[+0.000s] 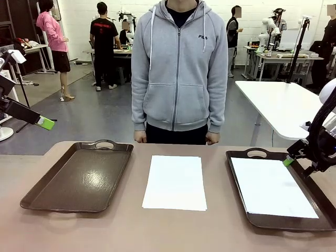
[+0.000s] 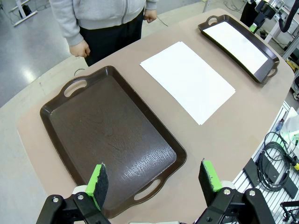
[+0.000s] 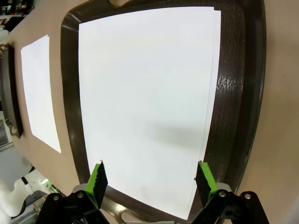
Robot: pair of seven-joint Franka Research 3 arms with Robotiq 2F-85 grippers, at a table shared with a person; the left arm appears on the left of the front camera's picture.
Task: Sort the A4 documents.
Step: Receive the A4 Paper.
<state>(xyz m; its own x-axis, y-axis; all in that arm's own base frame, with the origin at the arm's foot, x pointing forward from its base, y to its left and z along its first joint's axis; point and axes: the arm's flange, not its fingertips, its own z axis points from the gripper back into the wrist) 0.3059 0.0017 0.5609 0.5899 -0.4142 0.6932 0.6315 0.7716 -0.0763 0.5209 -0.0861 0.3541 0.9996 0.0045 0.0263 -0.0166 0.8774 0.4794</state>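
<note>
One white A4 document (image 1: 175,182) lies flat on the table between two dark brown trays, and shows in the wrist views too (image 2: 187,79) (image 3: 39,93). More white A4 sheets (image 1: 273,186) (image 3: 145,102) lie in the right tray (image 1: 239,157) (image 3: 238,93), their right edges slightly offset. The left tray (image 1: 79,178) (image 2: 107,135) holds nothing. My left gripper (image 1: 46,123) (image 2: 154,182) hangs open high above the left tray's near end. My right gripper (image 1: 290,160) (image 3: 152,179) stands open over the right tray's sheets, holding nothing.
A person in a grey hoodie (image 1: 178,68) stands at the far edge, a hand (image 2: 80,48) by the table rim. Cables (image 2: 275,158) lie beside the table. Bare tabletop (image 1: 131,231) runs along the near edge. Other tables and people are farther back.
</note>
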